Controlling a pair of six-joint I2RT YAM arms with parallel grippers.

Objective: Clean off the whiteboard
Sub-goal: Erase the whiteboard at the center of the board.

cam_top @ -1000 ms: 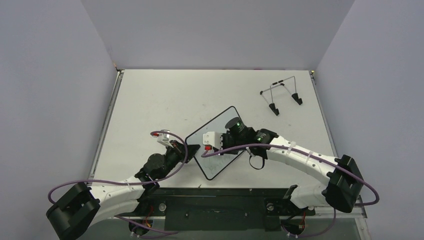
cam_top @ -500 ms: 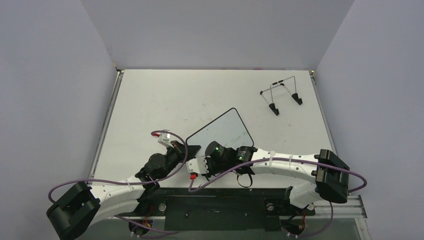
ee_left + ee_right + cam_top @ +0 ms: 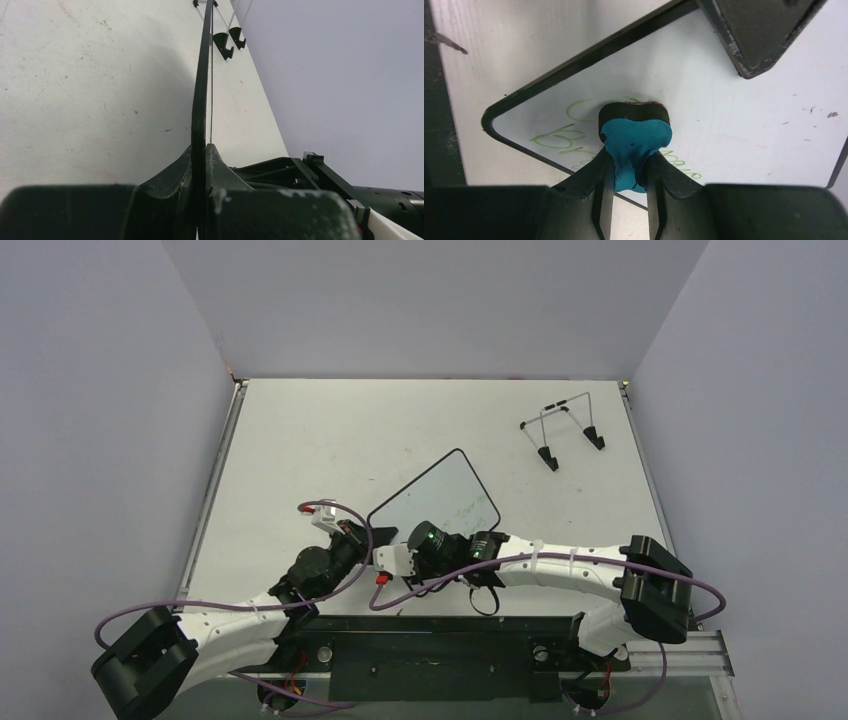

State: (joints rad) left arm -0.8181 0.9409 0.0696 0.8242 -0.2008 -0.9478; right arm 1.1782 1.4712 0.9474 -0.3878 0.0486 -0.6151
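Observation:
The whiteboard point(image 3: 445, 495) is held tilted above the table, white with a thin black rim and faint green handwriting point(image 3: 470, 510). My left gripper point(image 3: 363, 537) is shut on its left edge; in the left wrist view the board point(image 3: 200, 90) shows edge-on between the shut fingers point(image 3: 202, 152). My right gripper point(image 3: 392, 562) sits over the board's near corner, shut on the blue eraser point(image 3: 636, 142). The eraser's dark pad rests on the board point(image 3: 734, 115), over green writing point(image 3: 559, 136) near the corner. The board's near part is hidden under the right arm in the top view.
A thin wire stand with black feet point(image 3: 565, 430) stands at the back right, and shows in the left wrist view point(image 3: 225, 42). The black base rail point(image 3: 430, 650) runs along the near edge. Grey walls enclose the table on three sides.
My right gripper has moved the eraser a little toward the board's near corner. The board has shifted slightly away. The left gripper keeps its hold.

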